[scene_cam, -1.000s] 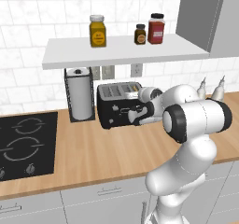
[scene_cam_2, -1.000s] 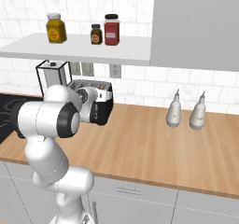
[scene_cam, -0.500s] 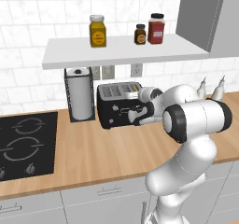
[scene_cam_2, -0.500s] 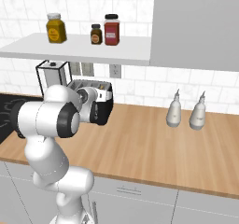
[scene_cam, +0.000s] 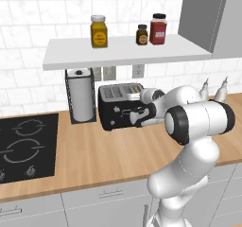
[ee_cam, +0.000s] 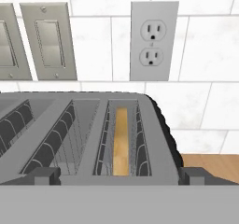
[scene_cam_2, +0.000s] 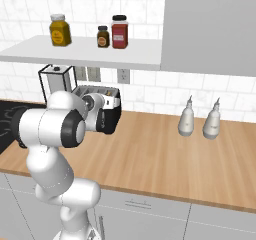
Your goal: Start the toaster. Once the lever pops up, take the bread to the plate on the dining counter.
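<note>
Toaster [scene_cam: 118, 106] on worktop; hand view: bread [ee_cam: 121, 141] in rightmost slot | hand [ee_cam: 120, 175] fingers spread apart, empty

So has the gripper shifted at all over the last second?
No. In the left base view the gripper sits at the front of the toaster, placed as before against it and the paper-towel holder; fingers open.
</note>
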Controlling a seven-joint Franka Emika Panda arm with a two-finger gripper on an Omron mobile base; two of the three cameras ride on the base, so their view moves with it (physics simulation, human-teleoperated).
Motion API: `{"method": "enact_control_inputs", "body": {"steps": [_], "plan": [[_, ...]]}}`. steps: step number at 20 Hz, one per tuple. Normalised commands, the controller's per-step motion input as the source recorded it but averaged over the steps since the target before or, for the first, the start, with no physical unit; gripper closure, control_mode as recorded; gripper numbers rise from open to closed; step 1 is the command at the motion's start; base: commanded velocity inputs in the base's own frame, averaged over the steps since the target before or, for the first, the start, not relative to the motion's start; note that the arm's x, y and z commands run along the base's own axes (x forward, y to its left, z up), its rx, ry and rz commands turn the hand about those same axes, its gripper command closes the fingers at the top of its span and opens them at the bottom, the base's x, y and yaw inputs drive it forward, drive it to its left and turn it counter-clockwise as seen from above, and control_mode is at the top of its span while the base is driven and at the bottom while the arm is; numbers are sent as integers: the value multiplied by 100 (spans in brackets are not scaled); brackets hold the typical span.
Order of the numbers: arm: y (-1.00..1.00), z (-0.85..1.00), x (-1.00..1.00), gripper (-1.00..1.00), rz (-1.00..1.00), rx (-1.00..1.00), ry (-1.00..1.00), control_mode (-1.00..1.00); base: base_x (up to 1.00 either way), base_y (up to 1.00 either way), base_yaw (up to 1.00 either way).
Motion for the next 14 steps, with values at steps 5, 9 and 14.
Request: {"method": "enact_control_inputs", "body": {"steps": [5, 9, 14], "plan": [[0, 0, 0, -100, 0, 0, 0, -100, 0, 0, 0], [0, 0, 0, -100, 0, 0, 0, -100, 0, 0, 0], [0, 0, 0, -100, 0, 0, 0, -100, 0, 0, 0]]}}
